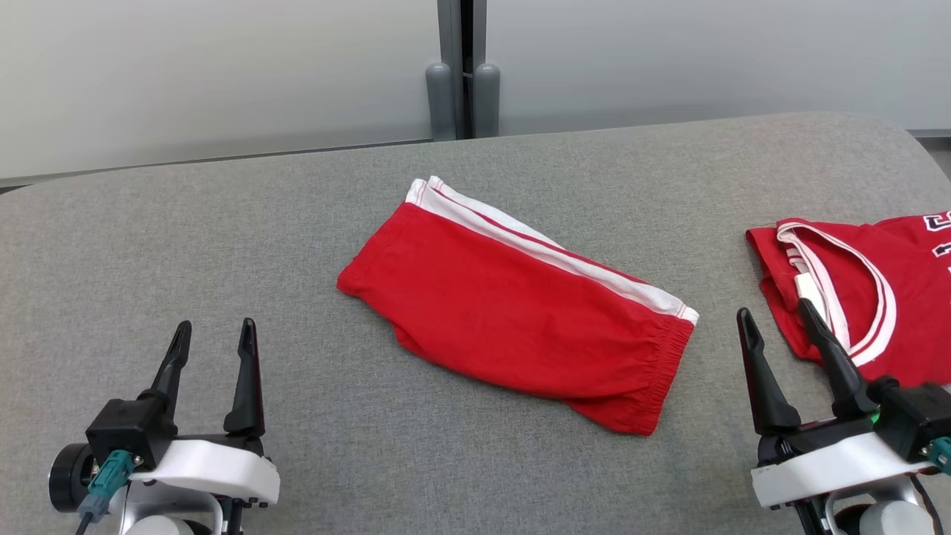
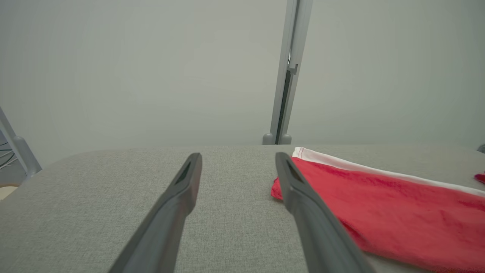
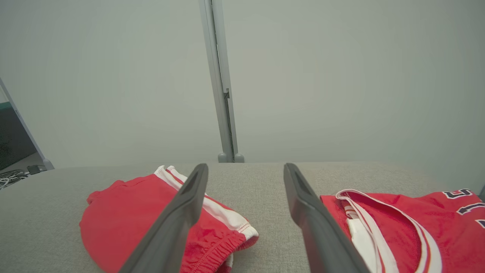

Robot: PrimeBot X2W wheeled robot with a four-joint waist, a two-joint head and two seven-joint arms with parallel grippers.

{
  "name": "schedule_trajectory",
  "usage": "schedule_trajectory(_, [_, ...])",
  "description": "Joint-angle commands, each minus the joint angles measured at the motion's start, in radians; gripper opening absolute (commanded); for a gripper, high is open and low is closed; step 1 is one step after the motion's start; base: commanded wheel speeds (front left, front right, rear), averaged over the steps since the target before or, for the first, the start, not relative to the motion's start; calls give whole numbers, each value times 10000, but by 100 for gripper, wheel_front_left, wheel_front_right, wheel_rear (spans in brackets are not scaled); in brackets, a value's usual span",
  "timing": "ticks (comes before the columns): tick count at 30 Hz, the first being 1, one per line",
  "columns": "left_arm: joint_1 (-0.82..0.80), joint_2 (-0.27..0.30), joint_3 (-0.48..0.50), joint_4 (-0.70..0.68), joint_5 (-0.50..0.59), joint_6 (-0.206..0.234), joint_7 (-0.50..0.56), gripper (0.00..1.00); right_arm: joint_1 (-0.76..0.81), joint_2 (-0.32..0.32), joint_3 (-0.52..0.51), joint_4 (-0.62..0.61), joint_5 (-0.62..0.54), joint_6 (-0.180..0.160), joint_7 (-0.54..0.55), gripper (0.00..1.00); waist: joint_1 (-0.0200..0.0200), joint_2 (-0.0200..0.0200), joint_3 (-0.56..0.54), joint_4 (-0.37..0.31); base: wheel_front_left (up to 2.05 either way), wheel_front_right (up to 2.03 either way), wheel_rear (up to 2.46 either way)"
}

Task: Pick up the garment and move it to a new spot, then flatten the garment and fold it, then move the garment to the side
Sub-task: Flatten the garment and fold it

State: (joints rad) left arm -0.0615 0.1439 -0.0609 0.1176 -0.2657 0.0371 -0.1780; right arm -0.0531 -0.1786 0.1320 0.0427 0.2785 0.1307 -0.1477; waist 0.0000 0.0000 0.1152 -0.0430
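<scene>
Folded shorts [image 1: 505, 312] mid-table; jersey [image 1: 917, 312] apart, rightward.

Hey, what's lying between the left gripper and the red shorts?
Nothing. The head view shows only bare grey padded surface between the open left gripper and the red shorts.

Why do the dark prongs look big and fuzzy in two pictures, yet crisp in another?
Head view: soft, even light, hardly any shadow; red shorts and fingers crisp. Left wrist view: fingers sit close to the wide lens, so they loom, soft-edged. Right wrist view: the same, though the jersey beyond looks sharper.
</scene>
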Motion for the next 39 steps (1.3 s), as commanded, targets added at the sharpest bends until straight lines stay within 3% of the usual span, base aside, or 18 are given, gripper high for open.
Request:
schedule_trajectory(1, [110, 50, 6, -151, 2, 55, 84, 100, 131, -28, -68, -63, -57, -1, 91, 100, 0, 0, -51, 6, 0, 0, 0])
schedule_trajectory(17, [270, 193, 4, -698, -41, 287, 331, 100, 206, 14, -222, -275, -67, -1, 330, 100, 0, 0, 20, 77, 0, 0, 0])
schedule_trajectory(23, [-852, 135, -602, -514, -18, -141, 856, 100, -106, -8, -162, -493, -63, -1, 369, 100, 0, 0, 575, -2, 0, 0, 0])
schedule_trajectory(30, [-3118, -140, -1276, 1531, -292, -877, 1675, 100, -630, -3, 104, -614, 30, -2, 246, 100, 0, 0, 1598, -607, 0, 0, 0])
schedule_trajectory(39, [-5517, -5, -1316, 5127, -630, -1242, 2149, 100, -1102, 125, 361, -378, 149, -1, -138, 100, 0, 0, 2509, -1213, 0, 0, 0])
